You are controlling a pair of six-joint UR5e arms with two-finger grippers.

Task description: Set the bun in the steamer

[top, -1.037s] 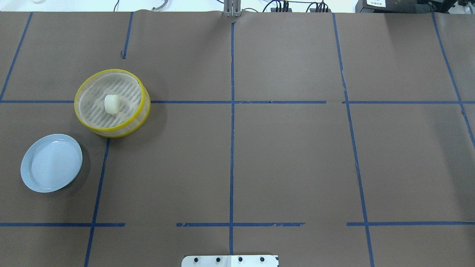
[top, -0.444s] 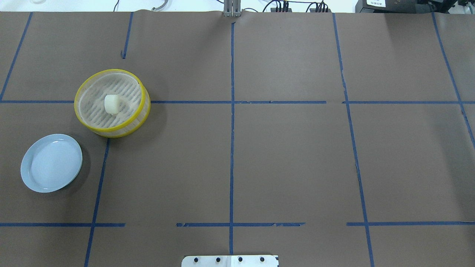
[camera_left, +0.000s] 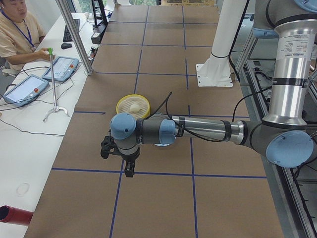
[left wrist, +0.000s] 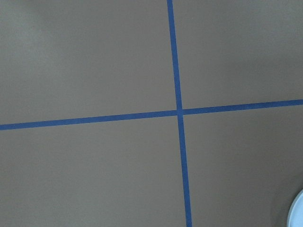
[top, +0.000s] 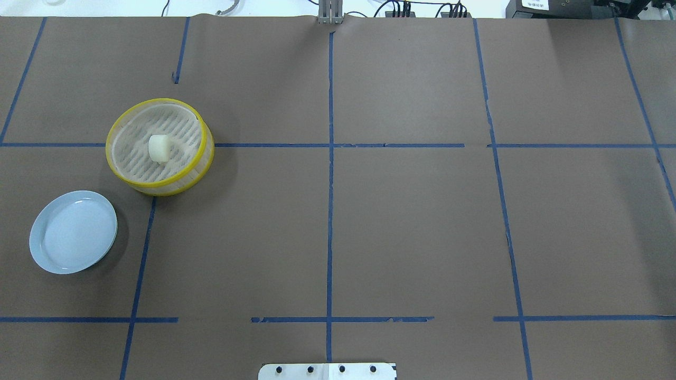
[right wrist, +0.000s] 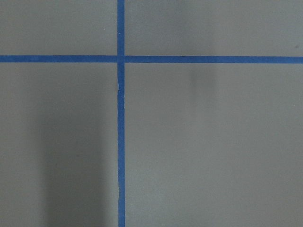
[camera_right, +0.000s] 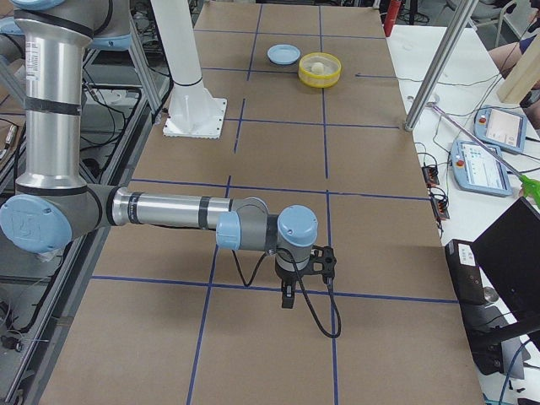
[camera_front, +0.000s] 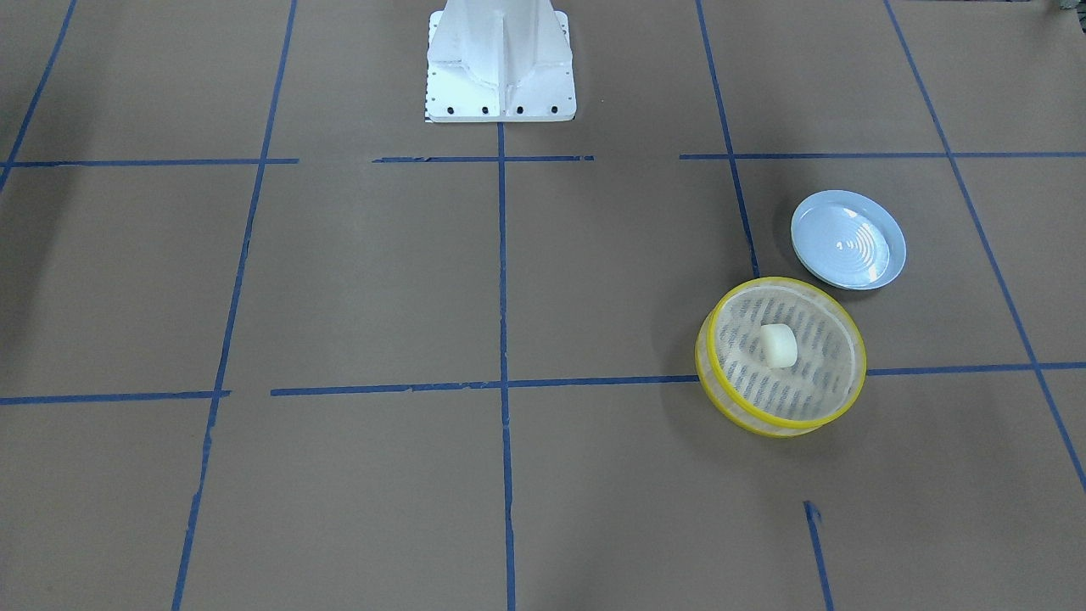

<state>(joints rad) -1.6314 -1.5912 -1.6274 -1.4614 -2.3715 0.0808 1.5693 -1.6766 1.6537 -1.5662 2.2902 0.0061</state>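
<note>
You are looking at a brown-papered table [top: 422, 211] crossed by a blue tape grid. Both arms stretch level above it, the left arm [camera_left: 208, 130] at its left end and the right arm [camera_right: 169, 209] at its right end. The steamer [top: 174, 187] stands near the left edge, in the half far from the robot's edge. The pale blue plate [top: 73, 232] lies near it without touching, closer to the left edge and to the robot's edge. The bun [top: 159, 148] sits on the steamer's slotted floor, about the middle. The left gripper [camera_left: 129, 167] and right gripper [camera_right: 288, 295] point down above the paper, well apart from the steamer; both are spread wide open
</note>
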